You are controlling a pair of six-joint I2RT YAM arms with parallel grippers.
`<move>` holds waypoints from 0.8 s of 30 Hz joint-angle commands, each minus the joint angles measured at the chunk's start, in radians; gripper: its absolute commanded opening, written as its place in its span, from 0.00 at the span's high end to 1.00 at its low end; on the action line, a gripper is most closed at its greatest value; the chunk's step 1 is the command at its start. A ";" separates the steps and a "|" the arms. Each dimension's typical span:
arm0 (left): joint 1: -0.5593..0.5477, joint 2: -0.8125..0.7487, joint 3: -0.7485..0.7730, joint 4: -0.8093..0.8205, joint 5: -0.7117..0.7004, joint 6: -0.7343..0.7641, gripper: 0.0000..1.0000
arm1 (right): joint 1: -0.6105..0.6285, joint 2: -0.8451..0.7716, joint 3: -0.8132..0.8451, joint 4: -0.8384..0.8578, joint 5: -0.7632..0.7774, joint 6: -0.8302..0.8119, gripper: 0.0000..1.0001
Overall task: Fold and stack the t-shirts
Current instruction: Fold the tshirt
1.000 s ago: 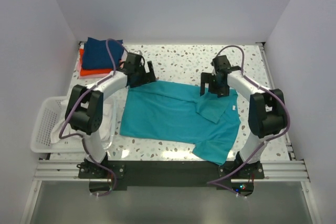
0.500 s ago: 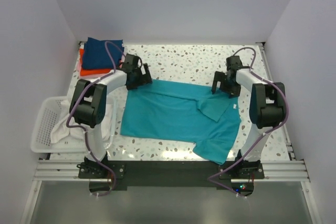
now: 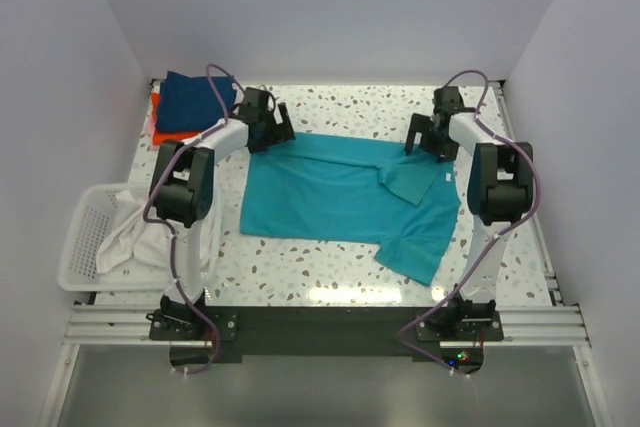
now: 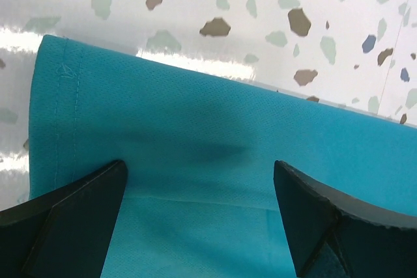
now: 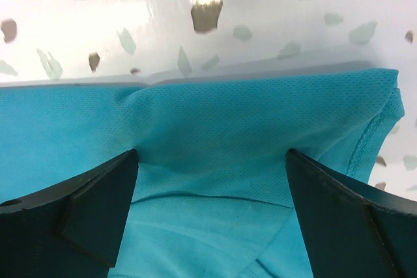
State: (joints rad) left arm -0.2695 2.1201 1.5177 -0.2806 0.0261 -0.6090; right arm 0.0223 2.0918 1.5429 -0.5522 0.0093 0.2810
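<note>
The teal t-shirt (image 3: 340,197) lies spread flat in the middle of the table, with a flap folded over near its right side. My left gripper (image 3: 280,130) is at its far left corner and my right gripper (image 3: 422,137) at its far right corner. In the left wrist view the gripper (image 4: 199,164) is open, with its fingers wide apart over the teal cloth (image 4: 195,122) near the hem. In the right wrist view the gripper (image 5: 212,151) is also open over the teal cloth (image 5: 215,122). A folded navy shirt (image 3: 195,97) lies on an orange-red one (image 3: 165,132) at the back left. A pink shirt shows under them.
A white slatted basket (image 3: 80,237) stands at the left edge, with white cloth (image 3: 140,237) spilling out of it. The speckled tabletop (image 3: 350,107) shows beyond the shirt. Walls close in the back and both sides.
Both grippers have moved toward the back of the table. The teal shirt's far edge has shifted back with them and now lies straighter.
</note>
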 commanded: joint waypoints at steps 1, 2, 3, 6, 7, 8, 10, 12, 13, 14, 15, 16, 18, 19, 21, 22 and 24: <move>0.024 0.093 0.071 -0.069 0.000 0.012 0.00 | -0.015 0.089 0.049 -0.008 -0.023 -0.011 0.01; 0.027 0.106 0.088 -0.083 -0.002 0.014 0.00 | -0.015 0.097 0.063 -0.008 -0.025 -0.014 0.01; 0.030 0.124 0.119 -0.089 0.001 0.015 0.00 | -0.018 0.106 0.092 -0.015 -0.025 -0.017 0.01; 0.030 0.135 0.179 -0.106 0.015 0.026 0.00 | -0.019 0.120 0.170 -0.061 -0.038 -0.042 0.01; 0.029 0.132 0.197 -0.121 0.020 0.038 0.00 | -0.018 0.116 0.192 -0.080 -0.042 -0.048 0.01; 0.030 0.126 0.244 -0.135 0.014 0.044 0.00 | -0.018 0.108 0.207 -0.107 -0.046 -0.054 0.01; 0.029 0.118 0.300 -0.195 0.002 0.063 0.00 | -0.018 0.050 0.232 -0.120 -0.054 -0.066 0.01; 0.027 0.081 0.346 -0.216 -0.002 0.067 0.00 | -0.018 -0.007 0.224 -0.129 -0.068 -0.066 0.01; 0.026 0.060 0.345 -0.218 -0.003 0.072 0.00 | -0.018 -0.036 0.215 -0.133 -0.072 -0.062 0.01; 0.023 0.007 0.322 -0.219 -0.006 0.072 0.00 | -0.018 -0.103 0.203 -0.135 -0.086 -0.051 0.01; 0.015 -0.024 0.300 -0.218 -0.009 0.072 0.00 | -0.018 -0.137 0.165 -0.132 -0.092 -0.043 0.01; 0.010 -0.093 0.244 -0.213 -0.023 0.072 0.00 | -0.019 -0.218 0.137 -0.117 -0.097 -0.036 0.01; -0.011 -0.162 0.181 -0.223 -0.066 0.065 0.00 | -0.018 -0.301 0.021 -0.082 -0.117 -0.008 0.01; -0.022 -0.196 0.145 -0.230 -0.078 0.060 0.00 | -0.016 -0.338 -0.024 -0.063 -0.130 -0.002 0.01; -0.060 -0.308 0.006 -0.230 -0.106 0.038 0.00 | -0.016 -0.448 -0.155 -0.028 -0.144 0.020 0.01; -0.077 -0.348 -0.048 -0.226 -0.132 0.008 0.00 | -0.016 -0.482 -0.203 -0.016 -0.146 0.030 0.01; -0.129 -0.455 -0.200 -0.223 -0.178 -0.053 0.00 | -0.018 -0.599 -0.339 0.026 -0.158 0.065 0.01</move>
State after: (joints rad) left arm -0.3256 1.7878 1.4624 -0.4801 -0.0658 -0.5869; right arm 0.0101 1.5883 1.3560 -0.5804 -0.1051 0.2859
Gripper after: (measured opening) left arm 0.997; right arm 0.989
